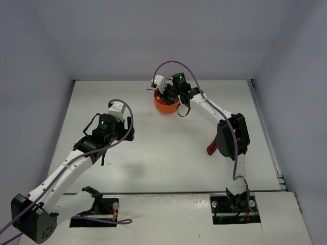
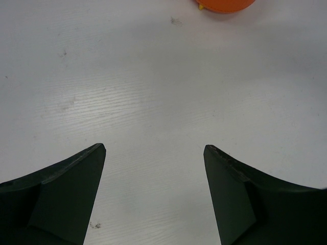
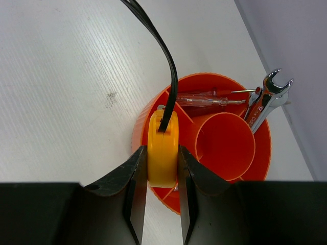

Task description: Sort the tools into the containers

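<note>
The right jaws are clenched on the round yellow tape measure point(image 3: 162, 153), one finger pressed flat to each face, so the wrist camera sees it edge-on. A black strap point(image 3: 158, 46) rises from its top edge and curves away past the jaws. Directly under the jaws sits the orange tub point(image 3: 139, 127), and the tape measure hangs over the compartment nearest them. Whether it touches the floor of that compartment cannot be told.

Beyond the jaws stands the tub's round inner cup point(image 3: 225, 143), dividers running out from it to the wall. In the compartment farthest ahead of the jaws a thin screwdriver point(image 3: 204, 100) lies across. To their right the silver wrenches point(image 3: 271, 94) stand tilted, their open heads poking above the rim.

The left jaws are released – spread wide with nothing between them – over the bare white counter point(image 2: 153, 102). Well ahead of them, a sliver of the tub shows at the top edge of the wrist view.
</note>
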Motion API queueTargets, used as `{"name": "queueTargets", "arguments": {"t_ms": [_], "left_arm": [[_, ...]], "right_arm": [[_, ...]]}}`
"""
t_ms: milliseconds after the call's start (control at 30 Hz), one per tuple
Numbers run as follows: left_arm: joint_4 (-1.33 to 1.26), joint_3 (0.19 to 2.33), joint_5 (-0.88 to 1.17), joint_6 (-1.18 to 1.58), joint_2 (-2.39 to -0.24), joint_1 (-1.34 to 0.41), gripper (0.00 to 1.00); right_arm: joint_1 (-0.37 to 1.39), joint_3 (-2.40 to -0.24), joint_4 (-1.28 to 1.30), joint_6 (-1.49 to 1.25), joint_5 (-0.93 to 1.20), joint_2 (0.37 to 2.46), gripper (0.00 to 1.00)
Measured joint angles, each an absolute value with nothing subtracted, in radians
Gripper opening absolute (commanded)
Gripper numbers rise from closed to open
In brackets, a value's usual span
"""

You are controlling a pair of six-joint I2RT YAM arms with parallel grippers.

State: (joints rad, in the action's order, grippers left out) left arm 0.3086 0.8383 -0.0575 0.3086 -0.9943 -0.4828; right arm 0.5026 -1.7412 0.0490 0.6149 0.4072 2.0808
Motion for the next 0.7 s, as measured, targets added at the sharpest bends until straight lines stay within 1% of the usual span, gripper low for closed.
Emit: {"name": "queueTargets", "arguments": {"t_ms": [100, 267, 333, 367, 400, 467, 500, 633, 700], "left_arm": [[0.309, 0.833, -0.058, 0.311, -0.987, -0.483, 0.74], [0.311, 0.817, -0.058, 0.319, -0.971, -0.483, 0.75], [0.310, 0.814, -0.057, 0.321, -0.968, -0.483, 0.75], [0.310, 0.812, -0.057, 0.323, -0.967, -0.483, 0.75], [0.310, 0.809, -0.057, 0.323, -0.966, -0.483, 0.74], [0.310, 0.806, -0.057, 0.324, -0.966, -0.483, 0.74], [0.310, 0.805, -0.057, 0.324, -0.966, -0.483, 0.74], [0.311, 0.805, -0.057, 0.326, -0.967, -0.483, 0.74], [0.312, 0.805, -0.057, 0.327, -0.968, -0.483, 0.74]], "right_arm": [[0.503, -1.741, 0.049, 0.615, 0.401, 2.087, 0.11], [0.503, -1.733, 0.048, 0.614, 0.384, 2.092, 0.17], [0.503, -1.725, 0.048, 0.614, 0.379, 2.091, 0.22], [0.503, -1.719, 0.048, 0.615, 0.376, 2.091, 0.28], [0.503, -1.713, 0.047, 0.615, 0.372, 2.091, 0.36], [0.503, -1.705, 0.043, 0.615, 0.367, 2.091, 0.45], [0.503, -1.702, 0.043, 0.615, 0.366, 2.091, 0.45], [0.502, -1.695, 0.042, 0.594, 0.357, 2.086, 0.57], [0.499, -1.692, 0.043, 0.569, 0.345, 2.078, 0.58]]}}
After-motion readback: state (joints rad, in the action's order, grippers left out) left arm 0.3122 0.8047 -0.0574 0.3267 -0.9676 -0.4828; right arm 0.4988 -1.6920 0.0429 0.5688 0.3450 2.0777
